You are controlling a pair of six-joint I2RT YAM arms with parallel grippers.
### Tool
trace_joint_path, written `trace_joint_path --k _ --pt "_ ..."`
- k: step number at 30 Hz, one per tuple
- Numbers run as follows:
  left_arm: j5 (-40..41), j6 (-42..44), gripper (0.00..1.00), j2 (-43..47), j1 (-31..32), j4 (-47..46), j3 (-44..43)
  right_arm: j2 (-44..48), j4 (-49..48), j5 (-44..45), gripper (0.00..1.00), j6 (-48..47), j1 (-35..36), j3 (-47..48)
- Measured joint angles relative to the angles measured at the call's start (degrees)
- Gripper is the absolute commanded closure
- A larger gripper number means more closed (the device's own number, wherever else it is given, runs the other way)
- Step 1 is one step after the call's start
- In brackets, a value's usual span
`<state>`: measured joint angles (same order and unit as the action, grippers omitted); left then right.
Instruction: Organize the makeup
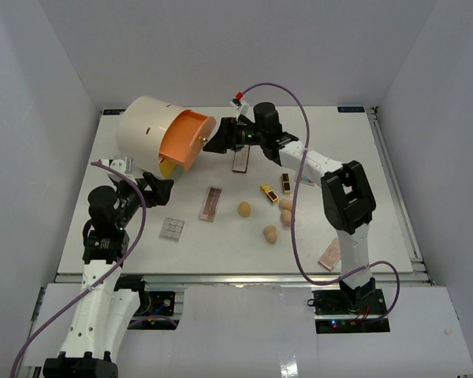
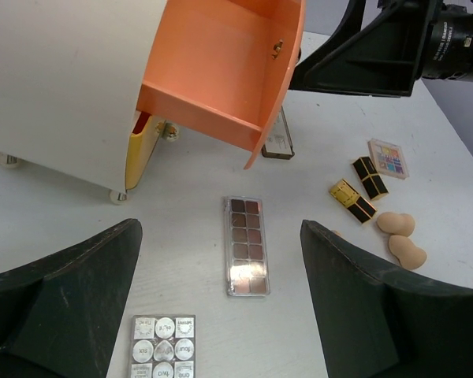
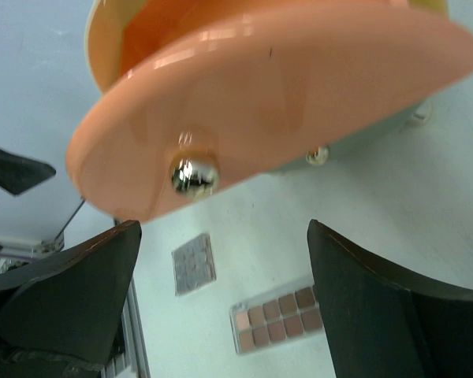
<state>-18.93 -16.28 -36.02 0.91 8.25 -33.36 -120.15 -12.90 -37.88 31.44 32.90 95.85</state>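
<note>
The makeup lies spread on the table. A brown palette and a grey palette lie front left, and both show in the left wrist view. Two gold-and-black lipsticks lie in the middle beside several tan sponges. A dark palette lies by the open orange drawer. My right gripper is open and empty at the drawer front, just below its shiny knob. My left gripper is open and empty, left of the brown palette.
The big cream cylinder stands on small wheels at the back left, with a yellow drawer under the orange one. A multicolour palette lies near the right arm. A pinkish palette lies by the right arm's base at the table's front edge.
</note>
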Motion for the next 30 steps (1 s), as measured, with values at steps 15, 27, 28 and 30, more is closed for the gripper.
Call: trace_joint_path --k 15,27,28,30 --pt "-13.3 -4.2 0.27 -5.0 6.4 -3.0 -0.8 32.8 4.7 -17.2 0.03 -26.9 -12.2 -32.7" --pt "9.3 -9.5 0.18 -24.3 46.0 2.9 -13.8 52.2 16.0 -27.1 0.06 -44.6 -34.1 -49.5" --pt "11.9 -9.5 0.2 -27.6 47.9 3.2 -15.6 52.5 16.2 -27.8 0.06 -44.9 -35.5 -50.1" --pt "16.4 -9.5 0.23 -33.8 50.9 3.9 -18.9 52.8 16.6 -28.7 0.07 -45.2 -37.7 -50.7"
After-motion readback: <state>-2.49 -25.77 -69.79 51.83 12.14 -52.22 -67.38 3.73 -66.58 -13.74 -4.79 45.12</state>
